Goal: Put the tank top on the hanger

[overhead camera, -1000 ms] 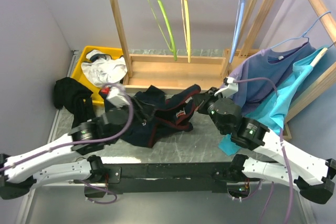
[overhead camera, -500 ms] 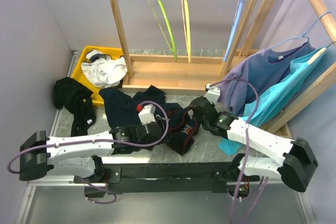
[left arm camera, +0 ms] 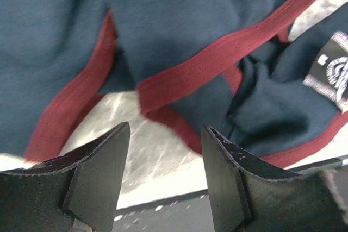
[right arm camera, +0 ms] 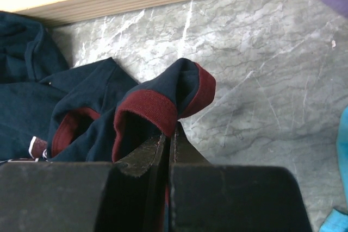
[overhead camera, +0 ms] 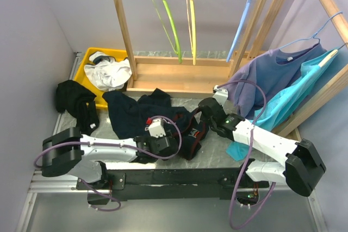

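A red-trimmed fold of the tank top (right arm camera: 161,104) is being pinched by the closed right gripper (right arm camera: 167,137); its other part is being hovered over by the half-open left gripper (left arm camera: 166,134).

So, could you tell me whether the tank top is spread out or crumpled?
Crumpled: the tank top lies in overlapping folds on the table, red trim doubled over itself.
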`<action>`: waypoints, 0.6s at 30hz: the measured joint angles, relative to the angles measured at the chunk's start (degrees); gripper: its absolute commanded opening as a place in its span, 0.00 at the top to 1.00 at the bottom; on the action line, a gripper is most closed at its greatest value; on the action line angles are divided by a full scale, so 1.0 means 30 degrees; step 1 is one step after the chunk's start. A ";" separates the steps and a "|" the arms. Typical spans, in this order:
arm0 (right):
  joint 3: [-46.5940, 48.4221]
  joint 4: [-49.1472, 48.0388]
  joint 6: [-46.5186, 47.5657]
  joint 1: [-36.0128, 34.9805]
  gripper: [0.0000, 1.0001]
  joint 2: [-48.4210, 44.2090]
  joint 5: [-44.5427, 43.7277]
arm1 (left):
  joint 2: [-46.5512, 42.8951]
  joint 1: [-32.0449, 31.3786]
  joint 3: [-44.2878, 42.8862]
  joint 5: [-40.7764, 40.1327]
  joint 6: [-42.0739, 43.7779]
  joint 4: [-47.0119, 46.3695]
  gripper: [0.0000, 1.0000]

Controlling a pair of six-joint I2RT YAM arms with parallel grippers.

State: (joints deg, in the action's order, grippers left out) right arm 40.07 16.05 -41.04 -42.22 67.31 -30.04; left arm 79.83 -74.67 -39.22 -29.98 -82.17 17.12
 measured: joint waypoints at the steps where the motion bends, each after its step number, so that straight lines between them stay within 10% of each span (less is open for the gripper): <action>1: 0.0000 -0.0036 0.0000 0.0007 1.00 0.0000 0.0066 | 0.0240 0.0022 0.0000 -0.0080 0.0022 -0.0386 0.41; 8: 0.0015 0.0058 0.0007 0.0022 1.00 -0.0539 0.0423 | 0.2390 0.0306 -0.0087 -0.0313 -0.0066 -0.2907 0.67; 11: 0.0109 0.0386 0.0029 0.0022 1.00 -0.1370 0.0488 | 0.2732 0.0313 -0.0262 -0.0561 -0.0160 -0.2892 0.99; 18: 0.2310 0.2237 0.0627 -0.0146 1.00 -0.4430 0.1239 | -0.1071 0.0313 -0.2856 -0.3745 0.0896 0.2616 0.99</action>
State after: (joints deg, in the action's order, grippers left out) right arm 47.00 22.76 -39.16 -42.65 54.02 -26.33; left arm 76.62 -73.73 -47.79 -41.21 -79.48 24.97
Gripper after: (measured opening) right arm 0.023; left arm 0.021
